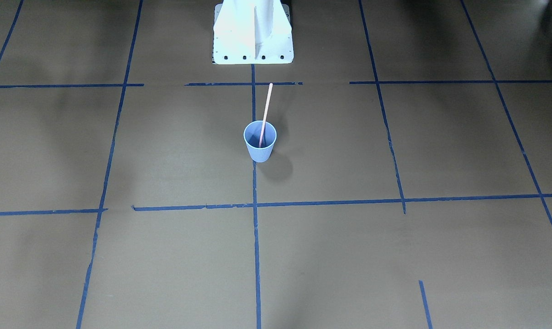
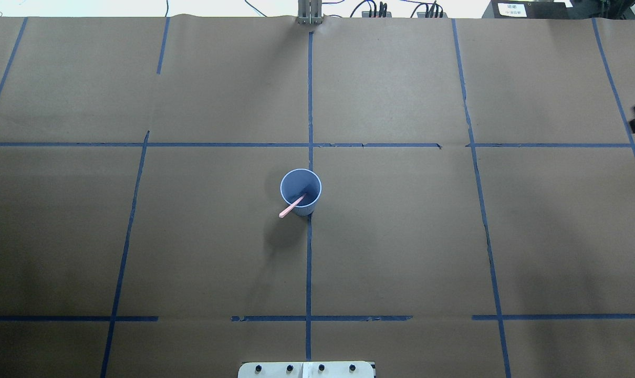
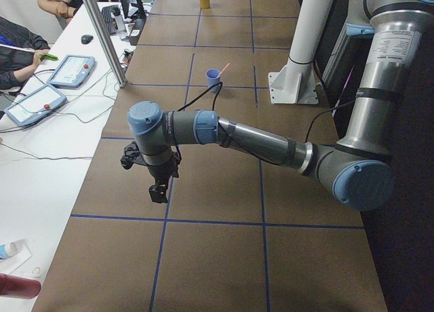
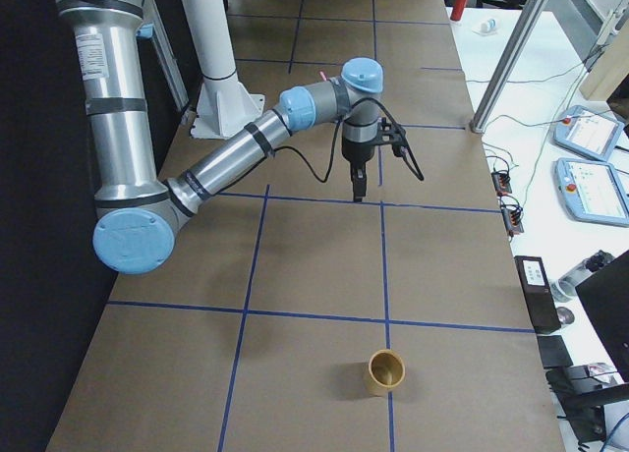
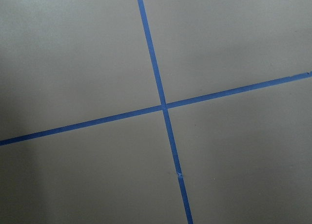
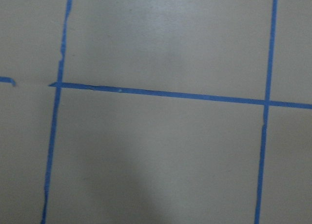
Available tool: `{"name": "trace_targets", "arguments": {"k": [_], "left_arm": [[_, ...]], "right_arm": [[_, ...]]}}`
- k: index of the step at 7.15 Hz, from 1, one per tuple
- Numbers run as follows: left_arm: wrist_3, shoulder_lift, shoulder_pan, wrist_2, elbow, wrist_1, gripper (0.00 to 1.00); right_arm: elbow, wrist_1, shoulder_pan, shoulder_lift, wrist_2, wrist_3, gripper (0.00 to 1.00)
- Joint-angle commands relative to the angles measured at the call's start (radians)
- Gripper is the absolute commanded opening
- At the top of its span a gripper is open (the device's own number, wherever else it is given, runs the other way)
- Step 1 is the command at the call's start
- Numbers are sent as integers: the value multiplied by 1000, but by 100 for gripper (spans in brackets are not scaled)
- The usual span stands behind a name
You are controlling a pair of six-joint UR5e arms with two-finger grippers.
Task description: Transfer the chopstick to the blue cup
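The blue cup (image 1: 260, 141) stands upright in the middle of the table, on the centre tape line. The pink chopstick (image 1: 265, 112) stands in it, its lower end on the cup's bottom, leaning over the rim towards the robot's base. Both also show in the overhead view, cup (image 2: 301, 190) and chopstick (image 2: 292, 207), and small in the exterior left view (image 3: 213, 76). My left gripper (image 3: 157, 193) hangs over the table's left end, far from the cup. My right gripper (image 4: 359, 192) hangs over the right end. Both are open.
The white robot base (image 1: 253, 34) stands behind the cup. A tan cup (image 4: 384, 371) stands near the table's right end. Operators' side tables carry tablets (image 3: 71, 69) and cables. Both wrist views show only brown paper and blue tape lines (image 5: 163, 107).
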Motion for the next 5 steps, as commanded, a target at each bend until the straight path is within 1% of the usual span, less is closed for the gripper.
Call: {"name": "trace_targets", "arguments": {"k": [1,2,3,4,5], "left_arm": [[1,3,0,0,1,0,100],[1,4,-2,0,1,0,100],[1,18,-2,1,14,0,100],[6,20,-3,0,87,-2,100],[6,26,-5,0,145,-47,100]], "right_arm": [[-188,162,143,-82,116,-130,100],[-216,172,142,-83,115,-130,100],[-224,171,143,-95,119,-125,100],[-230,171,142,-111,118,-127,100],[-250,189,143,-120,119,-128,100]]}}
